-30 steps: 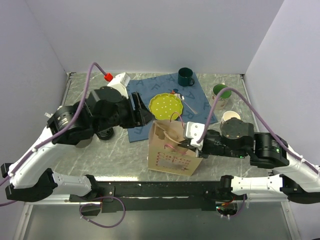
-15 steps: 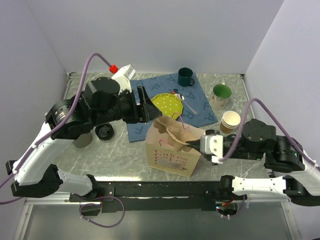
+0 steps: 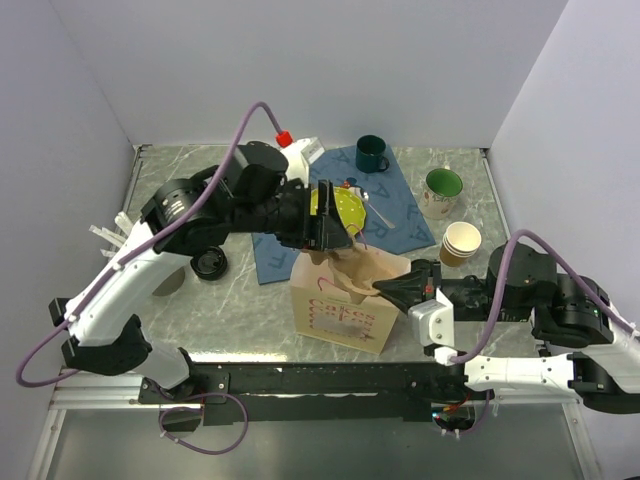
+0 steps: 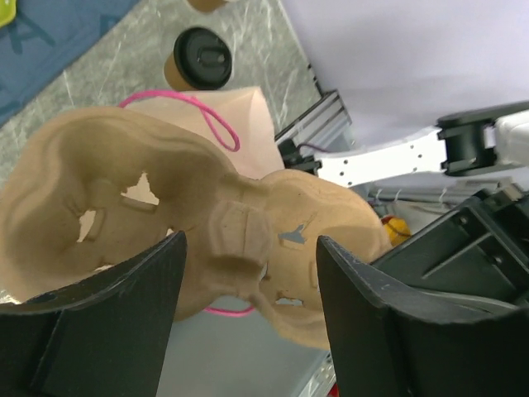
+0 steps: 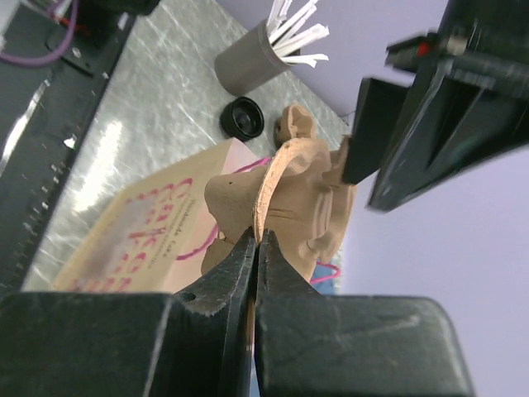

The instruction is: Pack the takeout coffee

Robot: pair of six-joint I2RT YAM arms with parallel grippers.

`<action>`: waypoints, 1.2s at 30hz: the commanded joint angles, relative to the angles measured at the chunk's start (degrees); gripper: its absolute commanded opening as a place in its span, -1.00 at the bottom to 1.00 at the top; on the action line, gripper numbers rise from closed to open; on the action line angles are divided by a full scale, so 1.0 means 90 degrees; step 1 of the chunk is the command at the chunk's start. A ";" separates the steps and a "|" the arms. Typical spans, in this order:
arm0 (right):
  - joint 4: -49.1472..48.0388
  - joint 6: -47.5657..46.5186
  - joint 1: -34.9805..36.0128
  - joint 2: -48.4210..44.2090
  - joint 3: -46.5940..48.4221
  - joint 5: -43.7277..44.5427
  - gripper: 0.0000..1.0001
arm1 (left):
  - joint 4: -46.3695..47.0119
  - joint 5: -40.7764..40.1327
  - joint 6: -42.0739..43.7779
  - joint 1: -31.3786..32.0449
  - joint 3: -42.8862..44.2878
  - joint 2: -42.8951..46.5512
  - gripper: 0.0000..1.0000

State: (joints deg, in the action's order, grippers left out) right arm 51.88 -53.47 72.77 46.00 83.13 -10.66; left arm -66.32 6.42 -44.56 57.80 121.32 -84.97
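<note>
Jaws of the left gripper [image 4: 250,241] stood wide apart over the moulded pulp cup carrier [image 4: 215,223], one finger to either side of its narrow middle. Whether the pads actually touched the pulp I could not tell from the wrist view, but nothing was clamped between them. The right gripper [image 5: 256,238] was closed tight on the carrier's thin rim, its jaws pressed together with only the pulp edge between them. The carrier was at the open top of the paper bag [image 3: 338,318], which stood upright just beneath both sets of jaws. The takeout coffee [image 3: 209,264] — brown cup, black lid on — stood on the table [image 3: 250,300], outside the bag and well apart from either gripper. It lay beyond the carrier from the left jaws and on the same side of the bag as the right ones, near a stack of paper cups.
</note>
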 commanded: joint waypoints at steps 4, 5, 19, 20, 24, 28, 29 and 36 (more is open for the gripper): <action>-0.0149 -0.0943 0.0029 0.0123 -0.0087 0.0178 -1.00 | -0.0599 0.0342 0.0419 -0.0006 0.0368 -0.0197 0.34; -0.0120 -0.0992 0.0029 0.0133 -0.0087 0.0188 -1.00 | -0.0677 0.0371 0.0458 -0.0006 0.0378 -0.0227 0.30; -0.0051 -0.1568 0.0029 0.0231 -0.0204 0.0403 -1.00 | -0.1136 0.0508 0.1190 0.0003 0.0524 -0.0647 0.29; -0.0090 -0.1578 0.0029 0.0231 -0.0184 0.0383 -1.00 | -0.1185 0.0450 0.1220 -0.0006 0.0602 -0.0676 0.29; -0.0023 -0.1685 0.0039 0.0299 -0.0077 0.0373 -1.00 | -0.1244 0.0293 0.1366 0.0003 0.0729 -0.0764 0.26; 0.0134 -0.1773 0.0039 0.0338 -0.0028 0.0325 -1.00 | -0.1020 0.0342 0.1630 -0.0006 0.0729 -0.0745 0.27; 0.0173 -0.1802 0.0029 0.0358 -0.0018 0.0305 -1.00 | -0.0913 0.0323 0.1698 -0.0006 0.0720 -0.0735 0.32; 0.0388 -0.1900 0.0020 0.0475 0.0080 0.0246 -1.00 | -0.0853 0.0078 0.2157 -0.0006 0.1051 -0.0832 0.35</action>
State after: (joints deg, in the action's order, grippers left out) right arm 55.33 -68.66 72.77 49.76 81.60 -8.47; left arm -75.85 8.36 -28.58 57.67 127.17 -91.88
